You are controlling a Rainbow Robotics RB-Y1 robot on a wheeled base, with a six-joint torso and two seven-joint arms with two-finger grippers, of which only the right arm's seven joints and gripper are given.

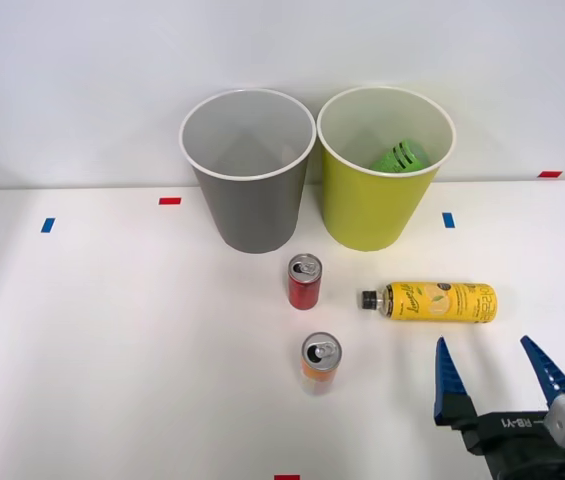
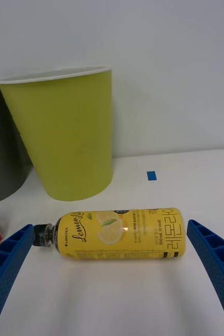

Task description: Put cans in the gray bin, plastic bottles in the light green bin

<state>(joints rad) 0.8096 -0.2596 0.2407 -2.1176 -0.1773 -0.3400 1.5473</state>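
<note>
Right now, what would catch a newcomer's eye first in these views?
The yellow-label bottle lying on its side on the white table, straight ahead of the open right hand. Behind it the light green bin already holds the green-label bottle, beside the gray bin.

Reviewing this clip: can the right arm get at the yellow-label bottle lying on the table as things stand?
Probably yes. The right end effector is open and empty, just short of the yellow-label bottle, which lies on its side with bare table between them. The red can and light green bin stand clear of that path.
</note>
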